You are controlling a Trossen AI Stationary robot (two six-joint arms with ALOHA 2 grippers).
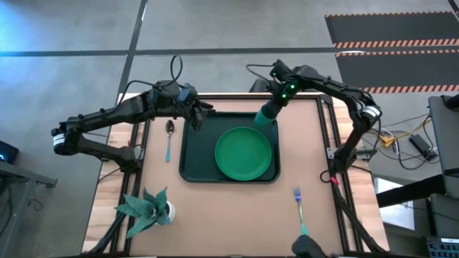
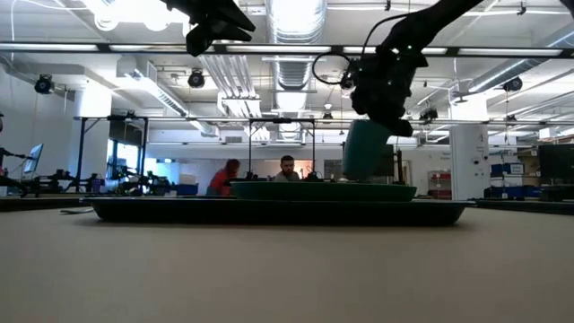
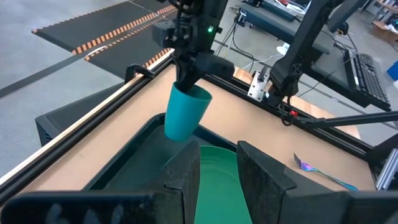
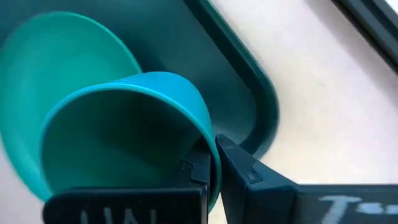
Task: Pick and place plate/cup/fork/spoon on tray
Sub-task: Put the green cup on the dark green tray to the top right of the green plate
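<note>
The green cup hangs from my right gripper over the far right part of the dark green tray. The cup also shows in the left wrist view and the low view. The green plate lies flat on the tray. My left gripper is open and empty above the tray's far left corner. The spoon lies on the table left of the tray. The fork lies on the table near the front right. My right gripper holds the cup by its rim, with one finger inside the mouth and one outside the wall. The fingers come from above, slanting down. The cup hangs tilted below them, mouth up, its base low over the tray floor beside the plate.
A white pot with a green plant stands near the table's front left. Bare wooden table lies in front of the tray and to its right. People show in the room far behind the table.
</note>
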